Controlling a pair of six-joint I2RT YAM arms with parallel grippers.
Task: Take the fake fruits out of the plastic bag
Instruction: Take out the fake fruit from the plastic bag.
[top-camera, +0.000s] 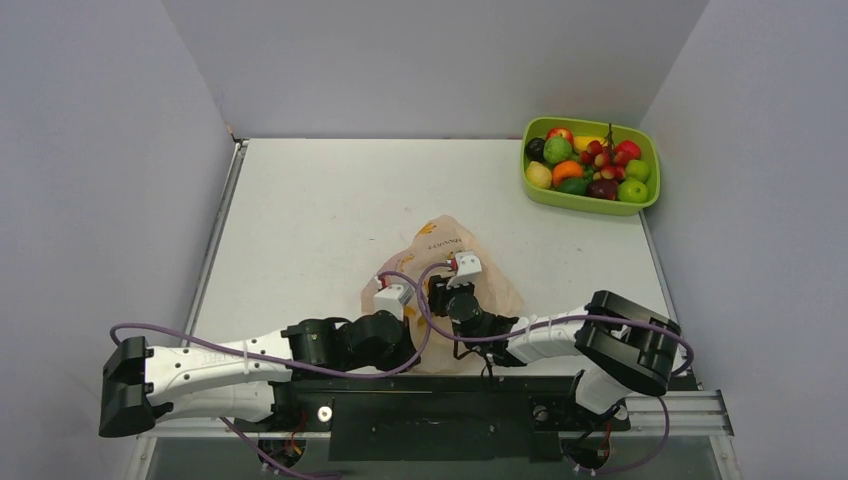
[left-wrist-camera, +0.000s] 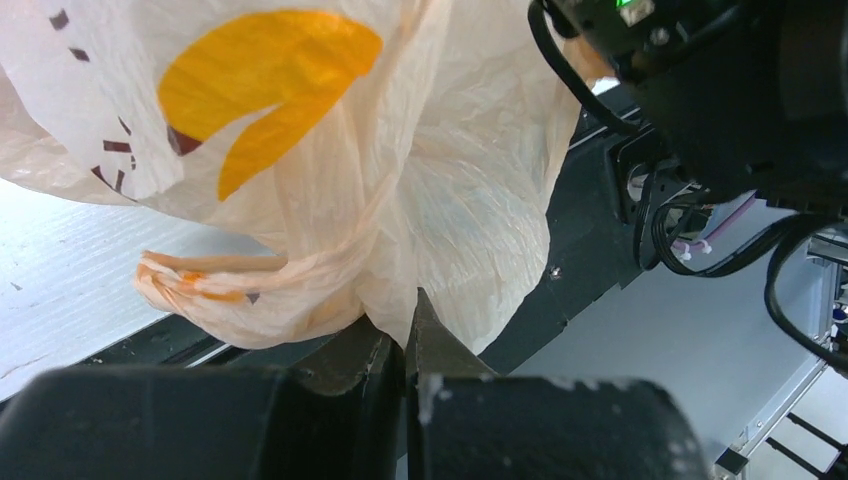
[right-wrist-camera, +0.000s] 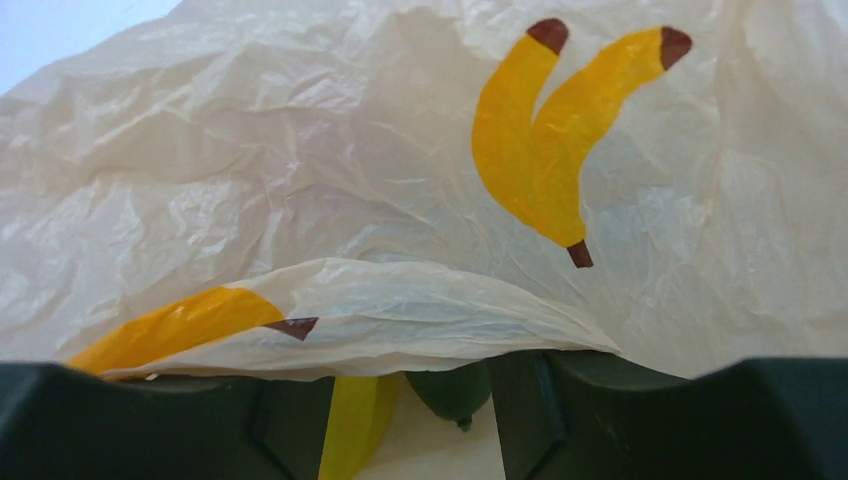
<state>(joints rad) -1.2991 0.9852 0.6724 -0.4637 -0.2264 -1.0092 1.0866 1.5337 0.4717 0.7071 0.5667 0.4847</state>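
Note:
The peach plastic bag (top-camera: 447, 250) with printed bananas lies near the front middle of the table. My left gripper (left-wrist-camera: 408, 335) is shut on a bunched fold of the bag (left-wrist-camera: 420, 190) at its near edge. My right gripper (right-wrist-camera: 410, 410) is open and sits in the bag's mouth, under a raised flap of plastic (right-wrist-camera: 380, 310). Between its fingers (right-wrist-camera: 620, 420) lie a yellow fruit (right-wrist-camera: 358, 420) and a dark green fruit (right-wrist-camera: 452, 392), both partly hidden by the flap. In the top view the left (top-camera: 393, 297) gripper is at the bag's near side, the right one at its middle.
A lime-green tray (top-camera: 585, 202) stands at the back right with several fake fruits (top-camera: 590, 160) in it, a grape bunch among them. Grey walls close the table on three sides. The black arm-mount rail (top-camera: 440, 400) runs along the front edge just in front of the bag.

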